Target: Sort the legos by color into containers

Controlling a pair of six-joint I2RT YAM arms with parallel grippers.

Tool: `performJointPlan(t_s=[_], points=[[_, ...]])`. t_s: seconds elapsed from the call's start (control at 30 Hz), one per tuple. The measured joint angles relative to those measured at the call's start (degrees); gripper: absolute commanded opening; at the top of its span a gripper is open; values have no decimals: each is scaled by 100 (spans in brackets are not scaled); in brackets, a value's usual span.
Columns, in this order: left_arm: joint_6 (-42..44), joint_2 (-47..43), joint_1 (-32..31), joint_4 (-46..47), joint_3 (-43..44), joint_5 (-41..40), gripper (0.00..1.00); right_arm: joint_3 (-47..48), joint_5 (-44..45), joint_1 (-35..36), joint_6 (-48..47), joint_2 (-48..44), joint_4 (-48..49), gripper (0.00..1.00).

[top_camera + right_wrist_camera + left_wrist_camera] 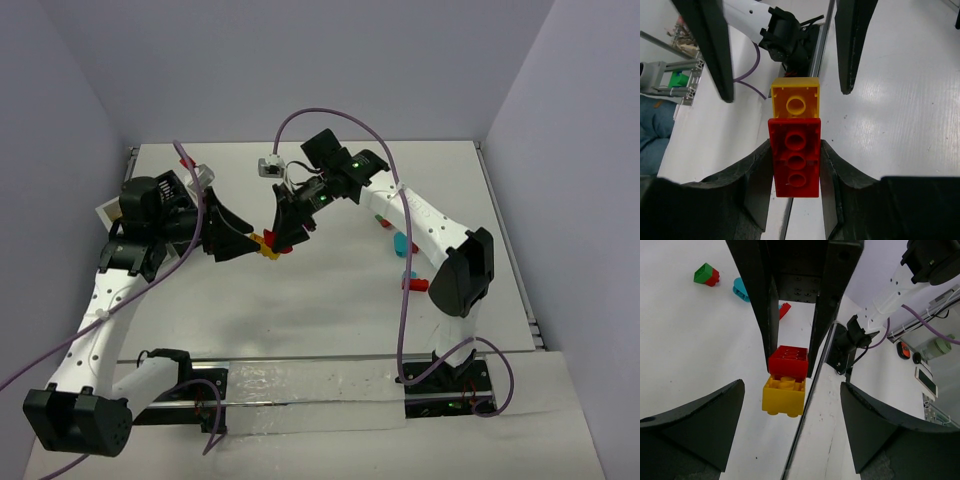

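Observation:
A red brick (795, 160) is clamped between the fingers of my right gripper (796, 170), above the table. A yellow brick (795, 102) is stuck on its far end and juts out past the fingertips. My left gripper (792, 430) faces it, open. Its fingertips (722, 75) stand on either side of the yellow brick's (784, 395) outer end, touching neither brick. In the top view the two grippers meet at mid-table around the red brick (283, 240) and yellow brick (267, 247). The containers are mostly hidden behind my left arm.
Loose legos lie on the table to the right: a cyan one (400, 244), a red one (415, 284) and a red-and-green pair (381, 222). A small white device with a cable (270, 165) is mounted on my right arm. Walls close the table's back and sides.

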Motion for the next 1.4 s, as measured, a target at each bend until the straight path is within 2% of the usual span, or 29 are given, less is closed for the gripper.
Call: performJointPlan(t_s=[0.17, 0.27, 0.37, 0.5, 0.53, 0.73, 0.83, 1.1, 1.23, 1.4], points=[[82, 87, -33, -85, -9, -91, 73, 0, -9, 8, 96, -6, 17, 0], [172, 98, -39, -179, -9, -109, 60, 0, -14, 8, 127, -16, 23, 0], [275, 106, -40, -297, -9, -102, 43, 0, -6, 8, 150, -37, 41, 0], [463, 137, -58, -479, 3, -5, 6, 0, 85, 8, 202, -39, 57, 0], [519, 142, -58, -526, 14, 3, 0, 0, 102, 8, 220, -39, 60, 0], [1133, 186, -55, -1098, 170, -25, 0, 9, 175, 5, 228, -39, 57, 0], [1664, 217, -59, -1696, 247, -240, 0, 120, 182, -90, 295, -39, 82, 0], [2741, 271, 78, -3084, 457, -1585, 0, 442, 258, -764, 374, -74, 210, 0], [2998, 485, 878, -3312, 1238, -2747, 0, 192, 464, -801, 386, -109, 314, 0], [3081, 1153, 2138, -3053, 2197, -4093, 0, -240, 824, -781, 501, -140, 541, 0]])
